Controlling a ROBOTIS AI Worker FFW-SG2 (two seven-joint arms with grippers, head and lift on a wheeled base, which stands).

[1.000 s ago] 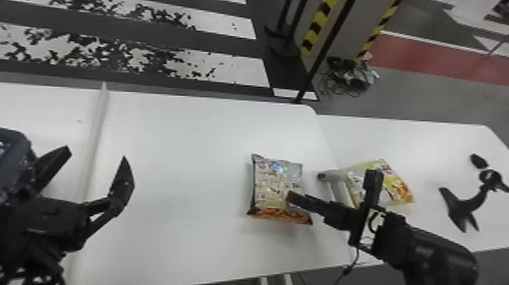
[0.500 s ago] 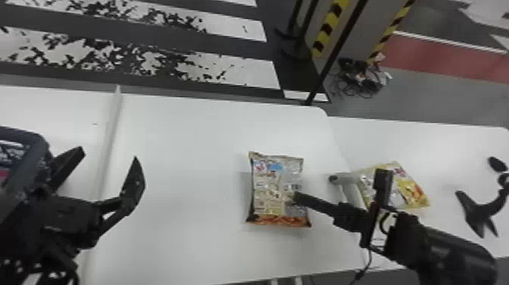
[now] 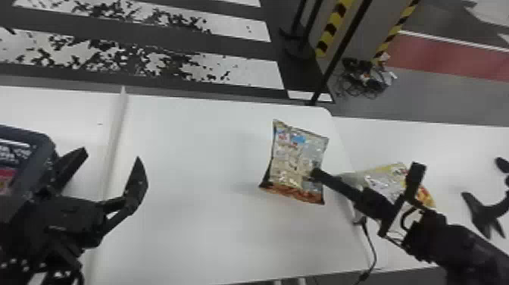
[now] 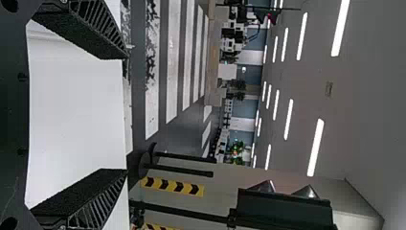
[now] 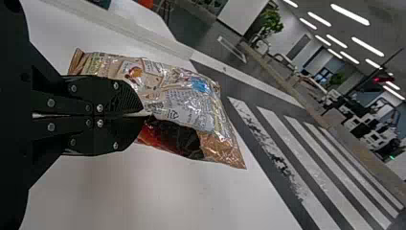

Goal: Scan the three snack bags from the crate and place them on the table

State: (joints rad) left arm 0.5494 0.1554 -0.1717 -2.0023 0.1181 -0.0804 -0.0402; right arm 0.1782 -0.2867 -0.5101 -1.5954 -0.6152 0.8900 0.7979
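"Take the head view as a clock lying flat, twelve at the far side. Where's the snack bag?"

"The silvery snack bag (image 3: pixel 289 159) with the orange lower end is just off centre, toward four o'clock. The right gripper (image 3: pixel 316 174) has it."

"Properly clenched?"

"Yes. In the right wrist view the right gripper (image 5: pixel 146 115) is closed together, pinching the wrapper. The bag is tilted above the white table (image 3: pixel 197 235); whether a corner touches, I can't tell."

"And the other claw?"

"The left gripper (image 3: pixel 111 153) is over at nine o'clock, released. In the left wrist view the fingers (image 4: pixel 103 191) stand wide apart, with nothing between them but a view of the table and floor beyond."

"What's near it?"

"The dark crate (image 3: pixel 43 140), farther out at nine, right beside that claw. I see something red inside, too cut off to name."

"Any other bag?"

"A yellow-and-silver snack bag (image 3: pixel 378 182), between three and four o'clock from the held one, lying partly behind the right arm. Farther out that way sits a black stand (image 3: pixel 486 216). A black cable (image 3: pixel 374 246) hangs down toward five o'clock."
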